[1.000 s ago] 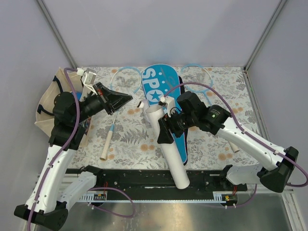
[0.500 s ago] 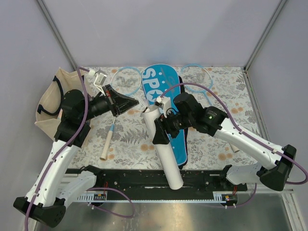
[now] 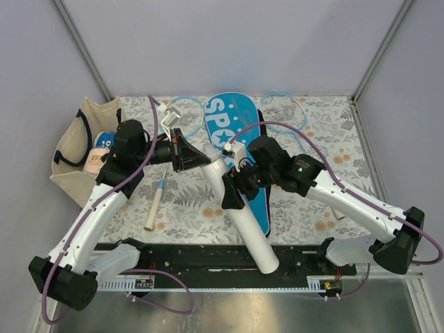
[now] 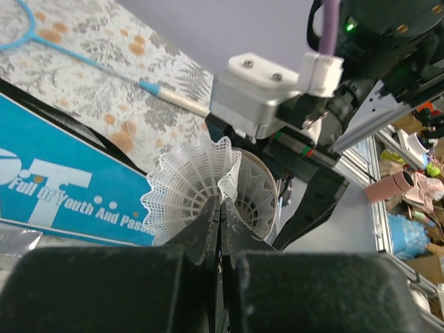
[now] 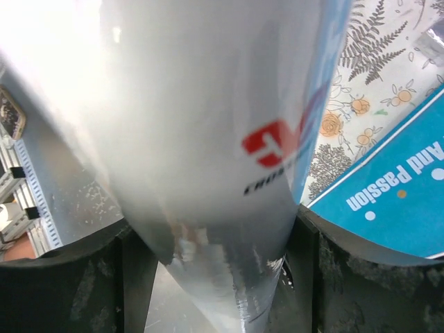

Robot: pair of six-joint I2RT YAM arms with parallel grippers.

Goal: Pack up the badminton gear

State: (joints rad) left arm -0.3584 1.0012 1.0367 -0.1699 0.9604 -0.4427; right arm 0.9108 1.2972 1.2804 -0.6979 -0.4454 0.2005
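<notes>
My left gripper [image 4: 220,202] is shut on the mesh skirt of a small white shuttlecock [image 4: 182,182], held right at the open upper mouth of the long white tube [image 4: 262,189]. A second white skirt shows inside that mouth. From above, the left gripper [image 3: 205,158] meets the tilted tube [image 3: 243,215] at its top end. The right gripper [image 3: 232,195] is shut on the tube's middle, with its fingers [image 5: 313,274] on either side of the tube [image 5: 208,139]. Under the tube lies the blue "SPORT" cover [image 3: 232,114]. One light-blue racket [image 3: 182,116] lies left of it and another [image 3: 283,109] right.
A beige tote bag [image 3: 69,149] with items inside slumps at the table's left edge. The left racket's white handle [image 3: 152,211] lies just right of my left arm. A black rail [image 3: 208,258] runs along the near edge under the tube's lower end.
My left arm has swung right, bringing the shuttlecock up to the tube's upper mouth. The right arm has shifted the tube slightly, its lower end moving right.
</notes>
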